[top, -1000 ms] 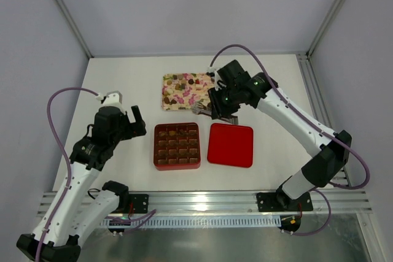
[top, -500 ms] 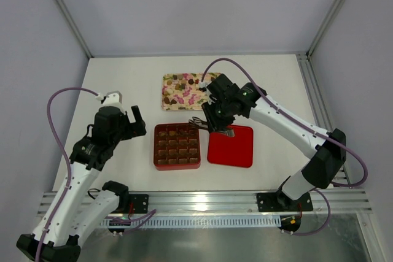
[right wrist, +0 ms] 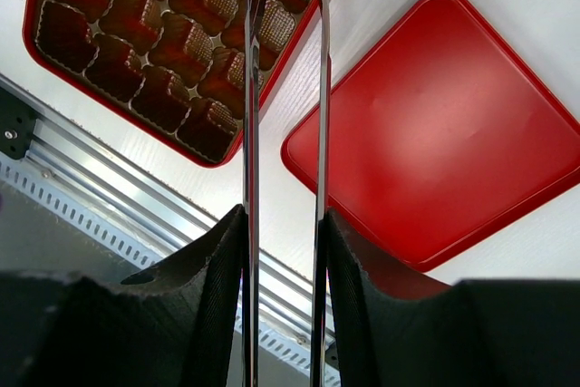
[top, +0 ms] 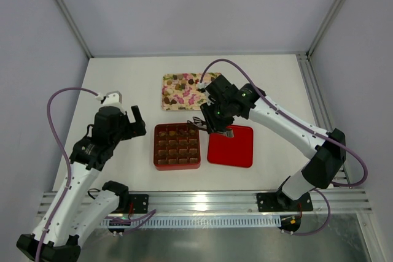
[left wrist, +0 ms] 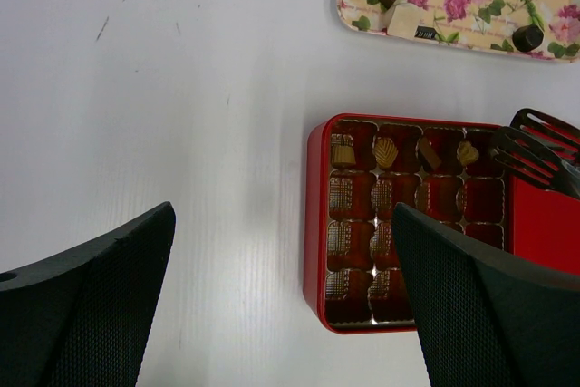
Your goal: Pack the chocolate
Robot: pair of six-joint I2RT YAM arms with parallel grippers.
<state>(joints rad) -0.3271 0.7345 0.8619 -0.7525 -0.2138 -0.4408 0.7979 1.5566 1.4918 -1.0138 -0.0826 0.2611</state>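
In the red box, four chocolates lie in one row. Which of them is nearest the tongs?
The tan piece at the row's end beside the red lid: the tongs are right next to it; the other three lie farther off.

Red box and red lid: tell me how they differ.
The red box has a brown gridded insert with chocolate in its far row; the red lid is a plain bare face. The red box lies left, the red lid right, a strip of table between. The tongs in the right claw end over the red box, not the red lid. Both are square, red, round-cornered.
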